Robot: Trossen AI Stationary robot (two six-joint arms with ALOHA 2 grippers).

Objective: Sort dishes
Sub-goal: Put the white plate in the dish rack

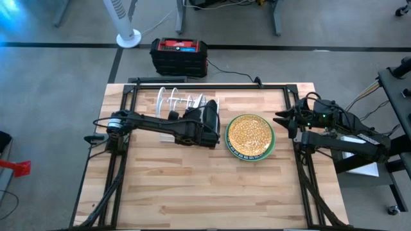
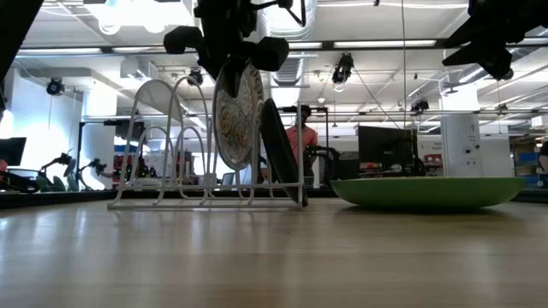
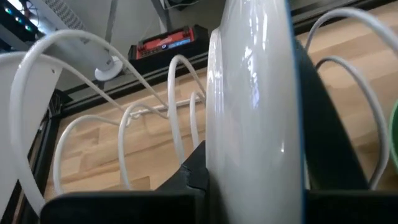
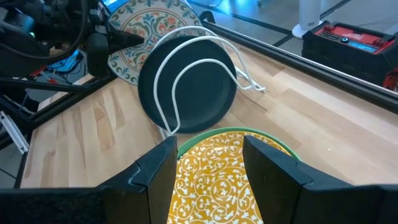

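Left gripper (image 2: 229, 53) is clamped on the round white floral-patterned plate (image 2: 238, 115) over the white wire rack (image 2: 184, 128), so I'd lower it dead straight into a slot beside the dark teal plate (image 2: 281, 154).

The near half of the surface (image 1: 205, 192) is left bare for passage. The far middle is blocked by the rack (image 1: 183, 102), its end slots filled by the patterned plate (image 2: 238, 115) and dark plate (image 4: 189, 84). Just beside it, the yellow plate (image 1: 250, 136) lies flat.

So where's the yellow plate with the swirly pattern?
In the high view the yellow plate lies flat on the table's right half, beside the wire rack.
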